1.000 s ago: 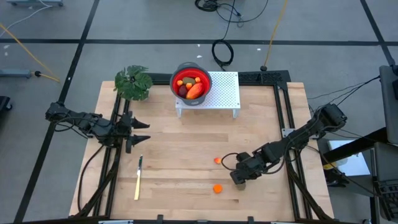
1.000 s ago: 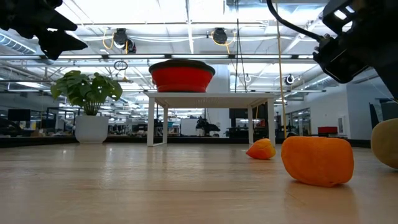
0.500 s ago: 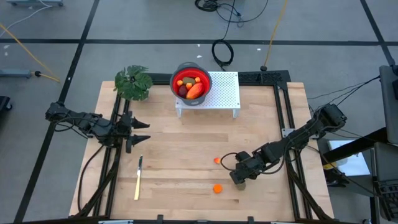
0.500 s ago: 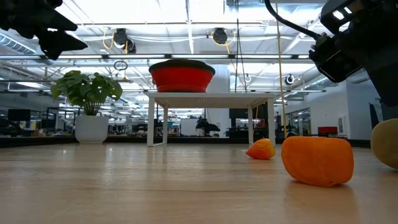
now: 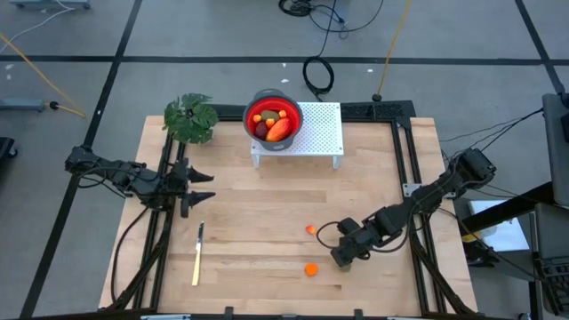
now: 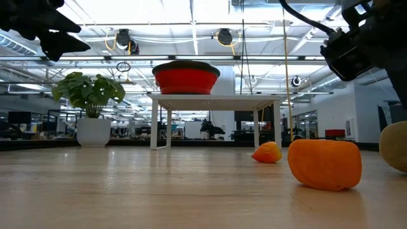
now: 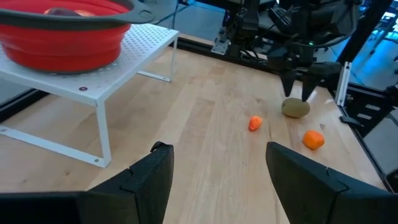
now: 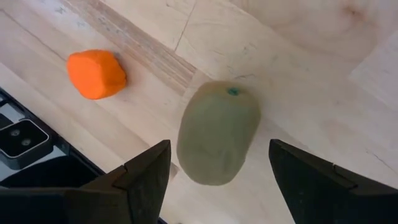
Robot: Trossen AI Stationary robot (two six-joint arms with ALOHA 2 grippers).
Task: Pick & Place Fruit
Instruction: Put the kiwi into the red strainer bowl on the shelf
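Status: task approx. half done, by my read. The red collapsible bowl with dark rim (image 5: 273, 119) sits on the white perforated metal stand (image 5: 320, 133) at the far side of the pale wooden table (image 5: 249, 222). It already contains several pieces of fruit: one elongated red-orange piece (image 5: 279, 130), small orange ones and a dark one.

Left to do: three pieces on the table, near-right area.
- Olive-brown oval fruit (image 8: 217, 132), directly below the right gripper (image 8: 217, 171).
- Small orange chunk (image 5: 311, 268), just beside it toward the near edge.
- Smaller orange piece (image 5: 310, 229), a little farther in.

Right gripper: hovers over the olive oval, jaws apart, one to each side of it, no contact seen in the wrist view. Fruit lies free on the table.

Orientation of the oval: lies flat on its side, long axis parallel to the table. In the right wrist view the axis runs roughly in line with the gripper's forward direction, so the jaws straddle the short width. Stem mark (image 8: 232, 92) is on the end away from the wrist. My judgement: good alignment for a close across the narrow axis.

Left gripper (image 7: 217, 171): parked at the table's left side, near the green leafy plant (image 5: 190, 118), jaws apart, holds nothing. Slim pale-yellow knife (image 5: 197, 258) lies near-left, not part of the job.
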